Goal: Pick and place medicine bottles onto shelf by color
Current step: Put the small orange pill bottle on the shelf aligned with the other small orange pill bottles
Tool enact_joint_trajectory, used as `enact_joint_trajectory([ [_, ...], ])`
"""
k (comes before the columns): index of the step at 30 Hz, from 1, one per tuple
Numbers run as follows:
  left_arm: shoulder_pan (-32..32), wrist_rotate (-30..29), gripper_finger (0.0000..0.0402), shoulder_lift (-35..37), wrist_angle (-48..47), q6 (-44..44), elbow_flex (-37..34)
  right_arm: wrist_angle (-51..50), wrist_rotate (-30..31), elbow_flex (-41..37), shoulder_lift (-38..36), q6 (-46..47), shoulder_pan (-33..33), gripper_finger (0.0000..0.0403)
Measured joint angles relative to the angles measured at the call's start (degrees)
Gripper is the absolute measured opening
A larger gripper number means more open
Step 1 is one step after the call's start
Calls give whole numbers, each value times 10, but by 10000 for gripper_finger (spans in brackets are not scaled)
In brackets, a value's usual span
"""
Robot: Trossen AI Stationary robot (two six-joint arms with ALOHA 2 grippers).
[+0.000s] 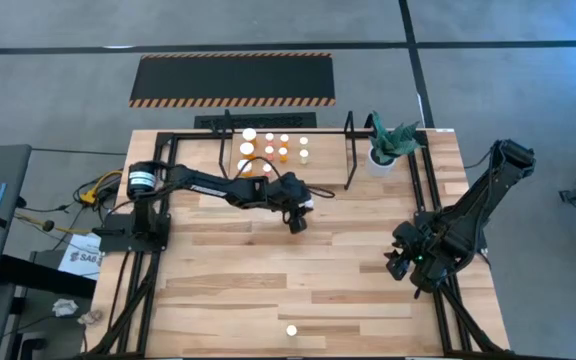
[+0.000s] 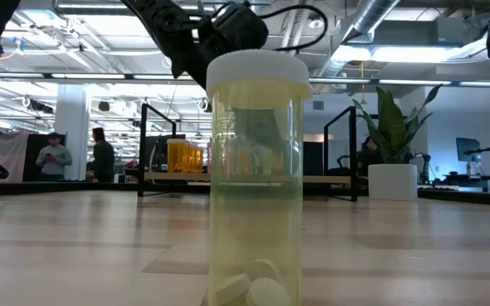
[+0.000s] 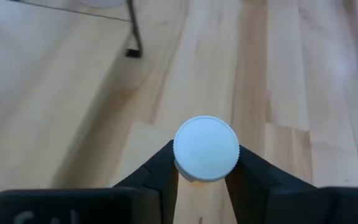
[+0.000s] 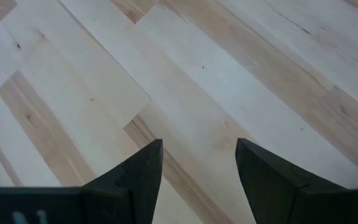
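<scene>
Left hand (image 3: 205, 171) clamps a white-capped medicine bottle (image 3: 206, 149) by its neck, keeping it upright above the worktop (image 1: 268, 280) near the shelf (image 1: 288, 150); right hand (image 4: 199, 165) waits open, well apart.

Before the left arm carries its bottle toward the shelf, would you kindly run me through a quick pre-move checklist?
1. Left gripper shut on the white-capped bottle: ok, jaws pressing both sides below the cap.
2. Held bottle's colour: cannot tell; only the cap shows.
3. Shelf has open floor beside the bottles already on it: ok.
4. Right gripper out of the way: ok, open over bare wood at the table's right.
5. Pale bottle at the near edge stands apart from both arms: ok.
</scene>
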State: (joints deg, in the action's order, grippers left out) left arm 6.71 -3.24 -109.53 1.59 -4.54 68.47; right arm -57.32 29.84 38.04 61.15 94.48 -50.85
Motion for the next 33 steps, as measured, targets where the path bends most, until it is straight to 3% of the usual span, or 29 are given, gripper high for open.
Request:
enact_joint_trajectory([
  [11,23,-68,95,59,-60,-36,0,12,0,0,0,0,0,225],
  [25,28,-187,98,61,-90,-175,0,13,0,0,0,0,0,225],
  [33,35,-225,98,60,-127,-192,0,13,0,0,0,0,0,225],
])
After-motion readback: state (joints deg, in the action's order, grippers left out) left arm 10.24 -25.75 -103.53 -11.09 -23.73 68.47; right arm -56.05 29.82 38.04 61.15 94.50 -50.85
